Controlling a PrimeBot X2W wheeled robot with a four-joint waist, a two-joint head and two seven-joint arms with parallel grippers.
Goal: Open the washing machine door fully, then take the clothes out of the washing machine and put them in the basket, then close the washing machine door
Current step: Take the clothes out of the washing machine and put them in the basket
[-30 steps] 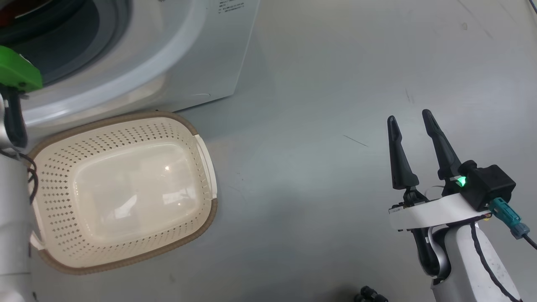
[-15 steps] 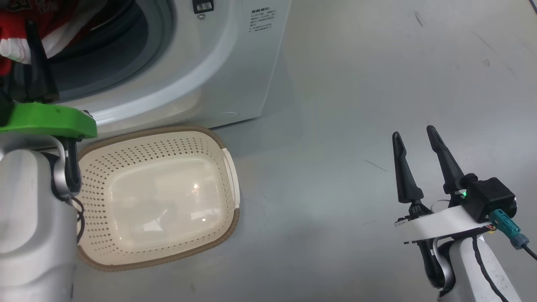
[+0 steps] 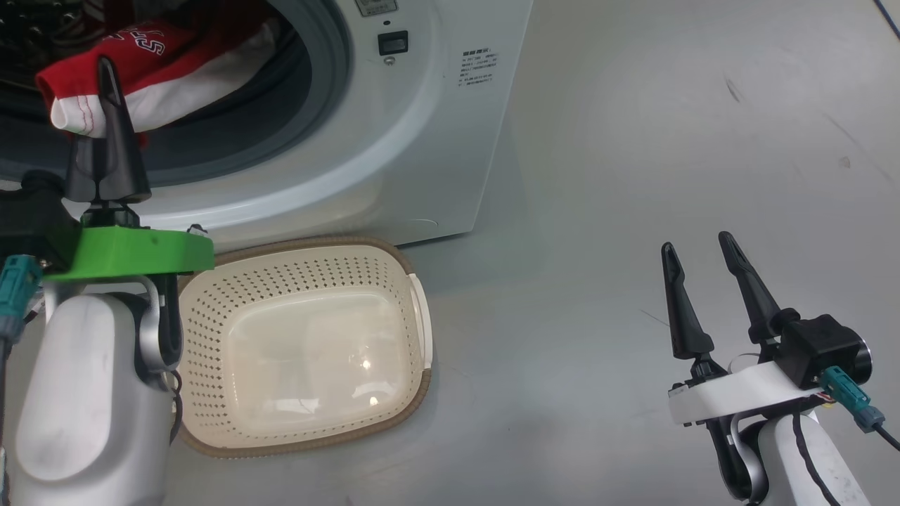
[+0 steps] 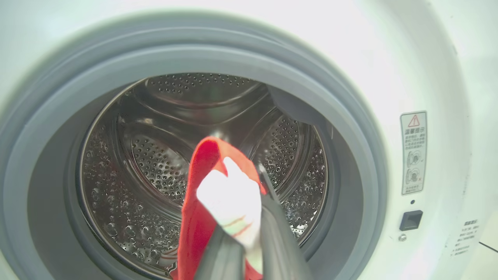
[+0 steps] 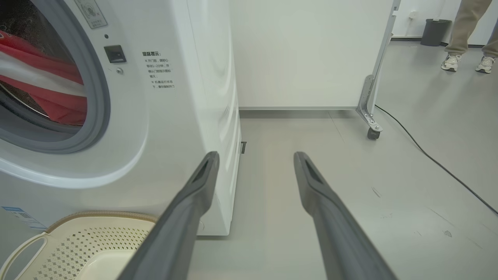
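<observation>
One washing machine [image 3: 436, 140] on the floor [image 3: 633, 176], its top cut off by the frame; one basket [image 3: 316, 270] on the floor just in front of the machine's lower front edge. Clothes [image 3: 169, 63]: a red-and-white bundle at the drum opening, trailing back inside, number of pieces not resolvable. Two grippers: left gripper [image 3: 107, 74] clamped tight on a red-and-white fold of the clothes before the opening; right gripper [image 3: 696, 244] spread wide, grasping nothing, over the floor well right of the basket.
</observation>
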